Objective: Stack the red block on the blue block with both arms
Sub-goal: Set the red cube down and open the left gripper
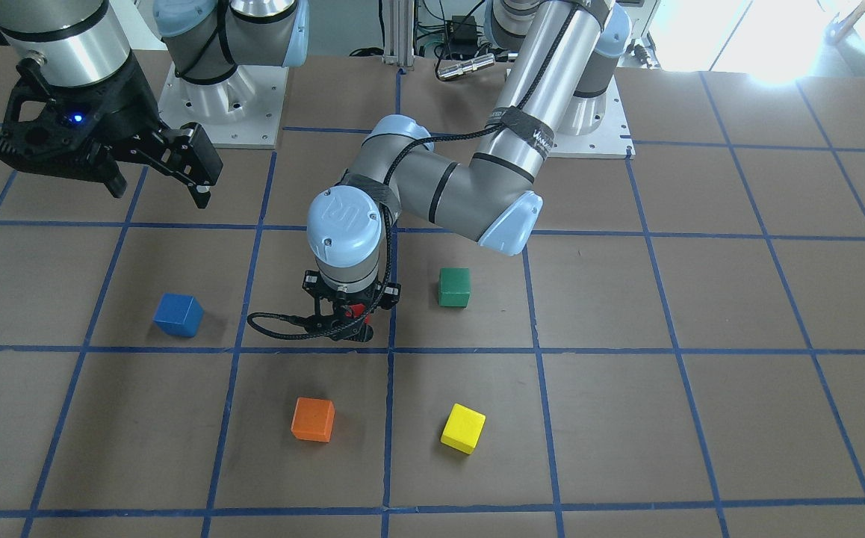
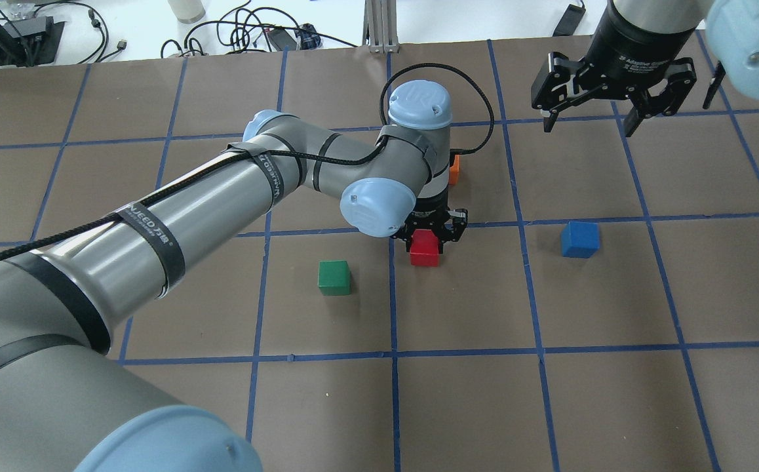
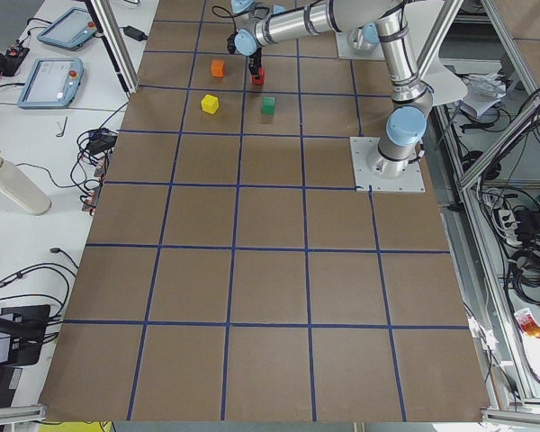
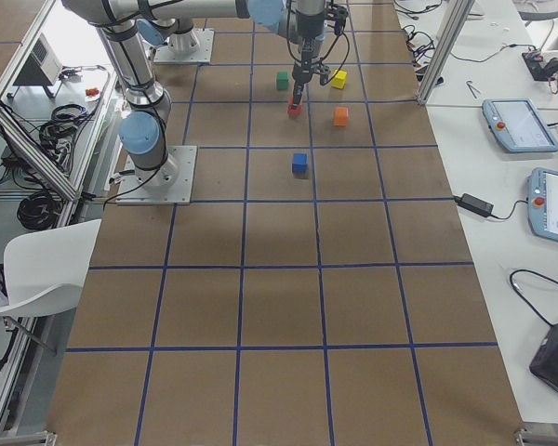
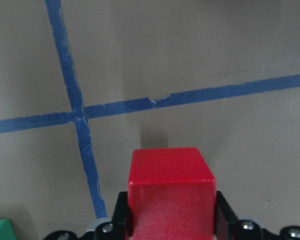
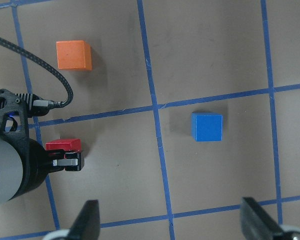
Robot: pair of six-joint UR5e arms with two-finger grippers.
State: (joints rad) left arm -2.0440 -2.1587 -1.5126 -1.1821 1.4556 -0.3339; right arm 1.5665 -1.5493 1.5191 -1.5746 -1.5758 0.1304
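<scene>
Red block (image 2: 424, 248); "NJEED" on arm strap (image 2: 155, 237)

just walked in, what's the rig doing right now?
The left gripper is opening around the red block near the middle of the table; I can't tell if the block has left the surface. The right gripper hangs open and empty above the table. The blue block sits apart with nothing stacked on it yet. The green block, orange block and yellow block lie untouched.
</scene>
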